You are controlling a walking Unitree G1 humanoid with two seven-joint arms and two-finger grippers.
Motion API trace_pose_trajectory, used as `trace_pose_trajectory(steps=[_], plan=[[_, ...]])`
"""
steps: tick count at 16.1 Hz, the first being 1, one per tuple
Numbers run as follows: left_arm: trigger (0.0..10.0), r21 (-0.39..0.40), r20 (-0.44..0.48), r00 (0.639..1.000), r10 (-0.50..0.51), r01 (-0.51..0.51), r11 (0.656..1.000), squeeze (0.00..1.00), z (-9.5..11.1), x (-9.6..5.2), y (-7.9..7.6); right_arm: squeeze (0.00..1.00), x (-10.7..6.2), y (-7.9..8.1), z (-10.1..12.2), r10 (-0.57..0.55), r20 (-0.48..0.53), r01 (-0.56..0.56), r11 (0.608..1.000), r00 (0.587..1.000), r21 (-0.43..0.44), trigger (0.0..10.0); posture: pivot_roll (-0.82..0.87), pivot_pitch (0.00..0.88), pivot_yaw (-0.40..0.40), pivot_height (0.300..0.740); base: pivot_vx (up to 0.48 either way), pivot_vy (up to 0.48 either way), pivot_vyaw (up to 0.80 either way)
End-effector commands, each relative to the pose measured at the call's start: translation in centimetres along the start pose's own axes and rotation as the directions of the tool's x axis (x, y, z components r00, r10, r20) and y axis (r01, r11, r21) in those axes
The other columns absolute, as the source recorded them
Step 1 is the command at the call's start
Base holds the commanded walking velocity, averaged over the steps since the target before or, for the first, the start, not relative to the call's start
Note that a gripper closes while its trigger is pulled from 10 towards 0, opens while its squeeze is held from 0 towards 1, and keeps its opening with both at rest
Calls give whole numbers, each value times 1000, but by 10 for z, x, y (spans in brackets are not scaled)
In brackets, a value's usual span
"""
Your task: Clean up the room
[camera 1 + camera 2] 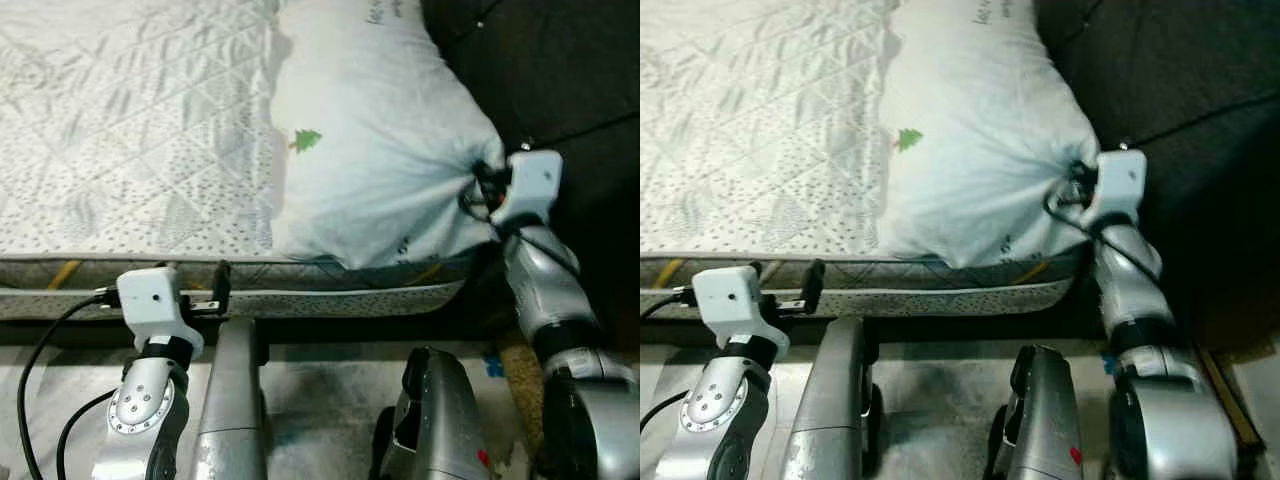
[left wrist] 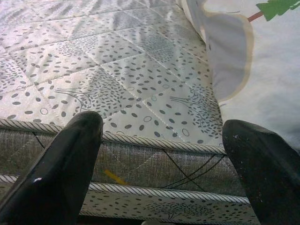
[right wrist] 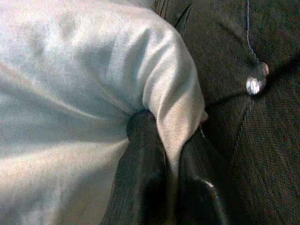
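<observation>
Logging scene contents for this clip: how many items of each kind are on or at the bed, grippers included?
Pillow: 1
Mattress: 1
Dark tufted headboard: 1
Grippers: 2, left gripper open, right gripper shut on the pillow corner
Total: 5

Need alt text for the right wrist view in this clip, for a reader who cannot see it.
The right gripper is shut on a bunched corner of a white pillow, the fabric pinched between its jaws. Close behind the pillow is a dark tufted headboard with a shiny button.
</observation>
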State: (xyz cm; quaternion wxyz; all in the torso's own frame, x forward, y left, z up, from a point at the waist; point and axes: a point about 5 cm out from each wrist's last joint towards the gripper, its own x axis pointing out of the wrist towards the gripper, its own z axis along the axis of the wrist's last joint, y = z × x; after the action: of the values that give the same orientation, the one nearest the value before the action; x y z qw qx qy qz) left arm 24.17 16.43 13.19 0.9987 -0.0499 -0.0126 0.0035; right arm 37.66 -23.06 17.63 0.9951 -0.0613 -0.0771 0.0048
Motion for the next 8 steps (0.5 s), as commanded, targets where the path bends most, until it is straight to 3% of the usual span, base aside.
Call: trace_pose_trajectory(steps=[1, 3, 8], plan=[[10000, 8, -24, 1000, -13, 14, 1000, 0, -4, 0, 2, 0, -17, -25, -12, -77, -29, 78, 997, 997, 17, 0, 192, 235, -8, 520, 0, 0, 0], [10000, 13, -16, 1000, -16, 16, 1000, 0, -2, 4, 4, 0, -32, -18, -21, -46, -37, 47, 999, 998, 22, 0, 187, 232, -2, 520, 0, 0, 0], [10000, 16, -16, 1000, -27, 27, 1000, 0, -3, 3, 2, 0, -65, 17, -36, 64, -80, -58, 995, 995, 77, 0, 183, 224, 0, 520, 0, 0, 0]])
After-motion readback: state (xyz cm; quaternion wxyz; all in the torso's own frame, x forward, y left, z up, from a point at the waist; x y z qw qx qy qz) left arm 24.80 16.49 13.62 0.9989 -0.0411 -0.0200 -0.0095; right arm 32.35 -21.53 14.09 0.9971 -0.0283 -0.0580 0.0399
